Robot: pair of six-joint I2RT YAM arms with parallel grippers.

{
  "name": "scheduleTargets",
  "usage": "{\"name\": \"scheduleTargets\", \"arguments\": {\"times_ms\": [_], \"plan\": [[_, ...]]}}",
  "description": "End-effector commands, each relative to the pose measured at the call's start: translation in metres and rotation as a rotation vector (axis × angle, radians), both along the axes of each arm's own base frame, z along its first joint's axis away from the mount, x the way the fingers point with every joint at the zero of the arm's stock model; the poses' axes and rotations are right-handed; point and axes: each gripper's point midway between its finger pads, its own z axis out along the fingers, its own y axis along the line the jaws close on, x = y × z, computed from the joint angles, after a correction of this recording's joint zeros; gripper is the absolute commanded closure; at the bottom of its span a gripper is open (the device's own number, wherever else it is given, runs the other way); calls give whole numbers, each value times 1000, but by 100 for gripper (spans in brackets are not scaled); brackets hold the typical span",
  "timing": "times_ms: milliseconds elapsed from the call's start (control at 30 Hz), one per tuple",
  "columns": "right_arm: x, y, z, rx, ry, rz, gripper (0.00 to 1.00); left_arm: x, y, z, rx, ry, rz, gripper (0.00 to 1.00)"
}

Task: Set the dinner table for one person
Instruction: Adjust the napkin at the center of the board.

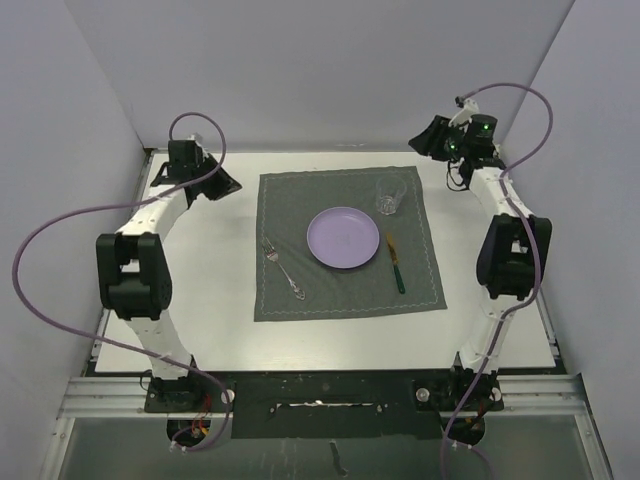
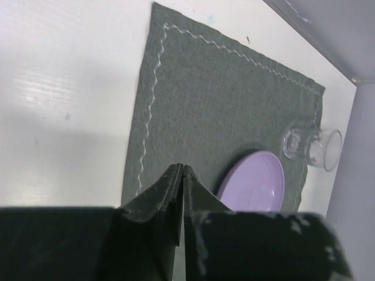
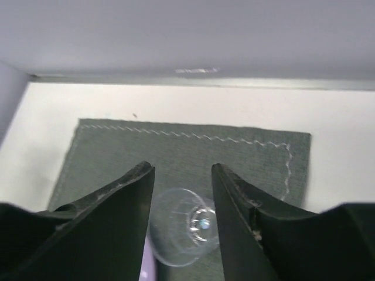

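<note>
The dinner table (image 1: 210, 320) is stretching away from you, carrying the grey placemat (image 1: 340, 290). On it the fork (image 1: 283, 268) is lying left and the knife (image 1: 396, 263) right, with the purple plate (image 1: 343, 238) sitting between them and the glass (image 1: 390, 197) standing beyond the knife. Farther back, your left gripper (image 1: 225, 185) is hanging with its jaws pressed together on nothing, and your right gripper (image 1: 428, 135) is gaping empty.

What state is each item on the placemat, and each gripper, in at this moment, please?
placemat: spread flat
purple plate: right side up, empty
glass: upright, empty
fork: lying flat, left of the plate
knife: lying flat, right of the plate
left gripper: shut, holding nothing
right gripper: open, holding nothing
</note>
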Motion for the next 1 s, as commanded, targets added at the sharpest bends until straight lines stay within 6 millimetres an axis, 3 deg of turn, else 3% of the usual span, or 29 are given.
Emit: {"name": "scheduleTargets", "arguments": {"times_ms": [0, 33, 133, 200, 300, 467, 567, 667, 800, 967], "plan": [[-34, 31, 108, -7, -203, 59, 68, -54, -6, 84, -76, -130, 0, 100], [-50, 38, 124, -3, -219, 64, 78, -72, -8, 86, -93, -123, 7, 100], [-95, 60, 136, 8, -199, 95, 100, -128, -10, 82, -160, -94, 41, 100], [-132, 78, 135, 21, -159, 135, 100, -168, -12, 72, -211, -75, 73, 100], [-193, 115, 113, 33, -65, 228, 100, -213, -21, 48, -317, -63, 81, 100], [-294, 146, 87, -60, -15, 283, 100, -262, -27, 14, -390, -55, 84, 100], [-338, 143, 71, -77, 14, 287, 100, -272, -23, 6, -375, -61, 101, 100], [-368, 135, 56, -72, 53, 287, 100, -269, -22, 0, -372, -55, 110, 100], [-384, 127, 48, -92, 85, 287, 100, -259, -25, -5, -355, -21, 93, 100], [-388, 126, 32, -120, 121, 300, 100, -260, -41, -14, -250, 93, -32, 100]]}}
